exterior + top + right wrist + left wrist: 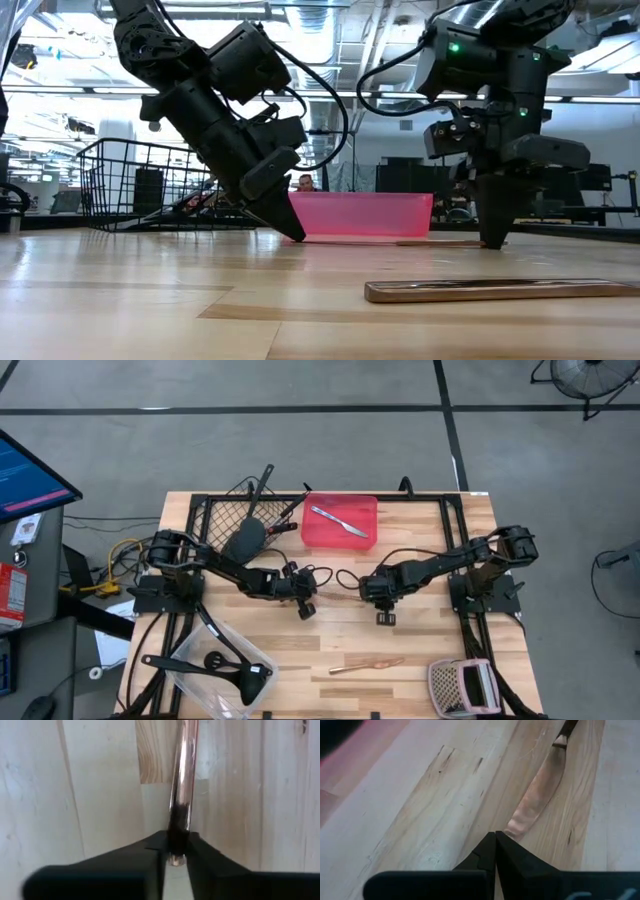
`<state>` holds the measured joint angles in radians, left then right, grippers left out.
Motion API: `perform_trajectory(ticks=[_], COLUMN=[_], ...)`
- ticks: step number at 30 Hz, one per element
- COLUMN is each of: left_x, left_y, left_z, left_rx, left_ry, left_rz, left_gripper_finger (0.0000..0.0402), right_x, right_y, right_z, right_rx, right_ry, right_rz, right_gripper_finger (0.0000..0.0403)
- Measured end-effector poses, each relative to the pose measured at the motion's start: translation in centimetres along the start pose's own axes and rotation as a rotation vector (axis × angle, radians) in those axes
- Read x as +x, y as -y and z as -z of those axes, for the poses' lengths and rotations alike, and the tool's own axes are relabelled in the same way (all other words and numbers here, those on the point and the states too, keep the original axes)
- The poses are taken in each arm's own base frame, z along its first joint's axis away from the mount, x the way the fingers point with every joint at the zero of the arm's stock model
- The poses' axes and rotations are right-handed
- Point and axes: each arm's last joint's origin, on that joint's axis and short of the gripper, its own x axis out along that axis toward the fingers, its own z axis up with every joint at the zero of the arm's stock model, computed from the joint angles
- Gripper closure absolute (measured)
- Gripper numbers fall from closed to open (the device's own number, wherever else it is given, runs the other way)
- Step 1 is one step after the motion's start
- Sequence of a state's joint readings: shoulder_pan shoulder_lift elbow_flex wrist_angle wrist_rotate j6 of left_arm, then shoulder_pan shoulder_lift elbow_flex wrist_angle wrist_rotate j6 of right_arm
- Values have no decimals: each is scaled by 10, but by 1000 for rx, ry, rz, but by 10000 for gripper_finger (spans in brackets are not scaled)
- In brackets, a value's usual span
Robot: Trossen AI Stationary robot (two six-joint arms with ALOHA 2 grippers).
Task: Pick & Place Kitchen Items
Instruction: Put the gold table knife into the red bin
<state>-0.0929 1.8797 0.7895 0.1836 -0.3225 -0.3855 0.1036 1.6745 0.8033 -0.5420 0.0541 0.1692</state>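
Observation:
A slim copper utensil [345, 600] lies flat on the wooden table between my two grippers. My left gripper [307, 610] is shut, its tips down on the table at the utensil's broad end [530, 805]. My right gripper [385, 618] points straight down and is shut on the utensil's other end. A second copper piece [365, 665] lies flat nearer the front edge. A silver knife [338, 520] lies in the red tray [368, 508]. My left gripper has its shut fingertips [496, 840] slanting down from the table's left, right against the tip of the utensil's broad end [512, 829], which lies flat on the wood. My right gripper pinches the utensil's narrow handle at its very end [178, 840] between its two fingers. The fingers come from above, pointing down, and lie across the handle. The utensil lies flat on the table.
A black wire basket [215, 510] with a black utensil stands at the back left. A clear tub [195, 680] with black ladles sits at the front left. A pinkish mesh item [460, 685] is at the front right. The second copper piece lies between the grippers and the front edge.

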Motion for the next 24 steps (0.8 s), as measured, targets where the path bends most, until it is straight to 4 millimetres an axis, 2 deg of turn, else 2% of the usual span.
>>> perform_trajectory(ticks=[4,12,16,24], left_x=[0,-4,-16,-55], left_y=[0,0,-1,-5], left_z=[0,-3,-10,-35], left_rx=[0,-16,-15,-38], left_ry=[-1,13,24,124], left_rz=[0,8,27,63], left_gripper_finger=[401,401,401,401], right_x=[-1,-1,-1,-5], right_y=[0,-4,-4,-6], right_z=[0,1,1,-1], right_rx=[-4,11,17,12], right_ry=[-6,-9,-12,-17], right_rz=[-21,-18,-17,-12], right_gripper_finger=[396,403,403,403])
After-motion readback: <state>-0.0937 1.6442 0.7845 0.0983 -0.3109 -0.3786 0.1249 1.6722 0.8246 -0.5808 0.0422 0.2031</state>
